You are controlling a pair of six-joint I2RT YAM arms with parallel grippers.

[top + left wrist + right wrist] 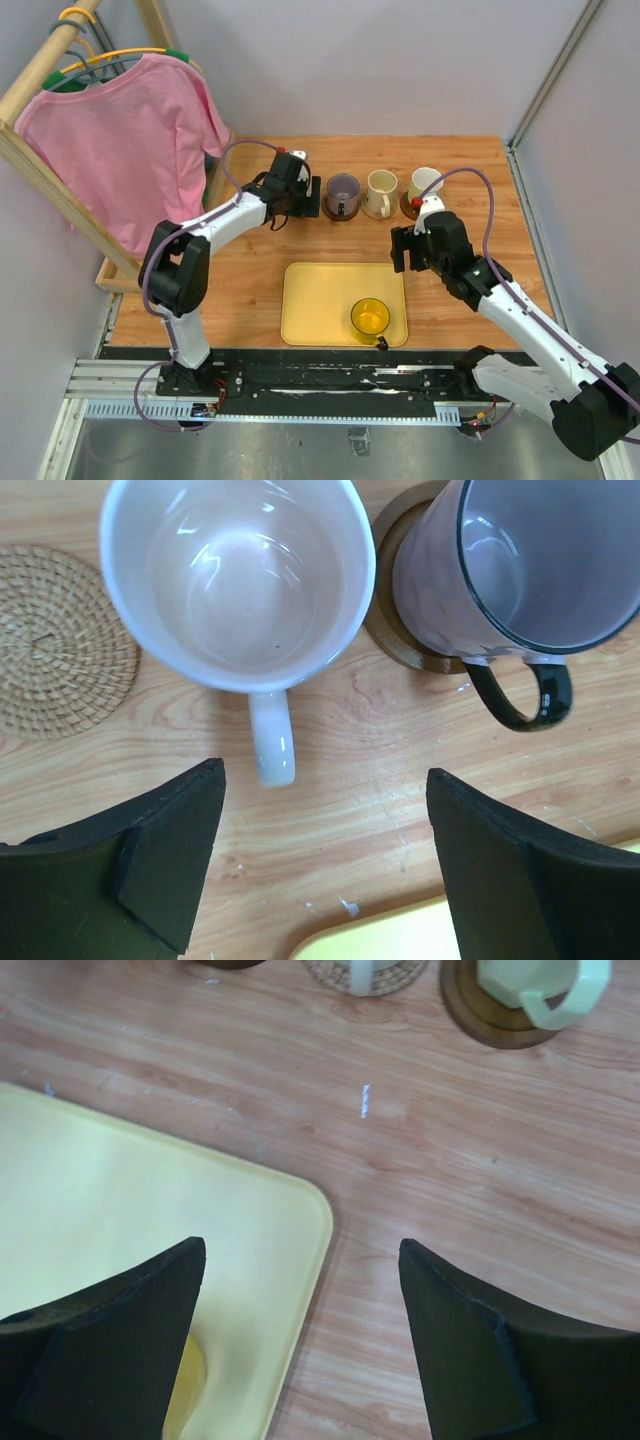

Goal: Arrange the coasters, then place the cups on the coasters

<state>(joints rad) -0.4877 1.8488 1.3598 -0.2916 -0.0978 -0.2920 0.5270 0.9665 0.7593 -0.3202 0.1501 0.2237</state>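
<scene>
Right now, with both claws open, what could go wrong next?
1. The open left gripper faces the handle of the pink cup; a push could knock it into the purple-grey cup close beside it.
2. The right gripper hangs over a corner of the tray; reaching for the yellow cup, a finger might catch the rim.

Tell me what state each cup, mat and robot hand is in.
Left hand: open, empty.
Right hand: open, empty.
Pink cup: upright, empty, unheld.
Purple cup: upright on dark coaster.
Cream cup: upright on tan coaster.
Pale-green cup: upright on second dark coaster.
Yellow cup: upright on tray, no coaster.
Spare tan coaster: bare.
</scene>
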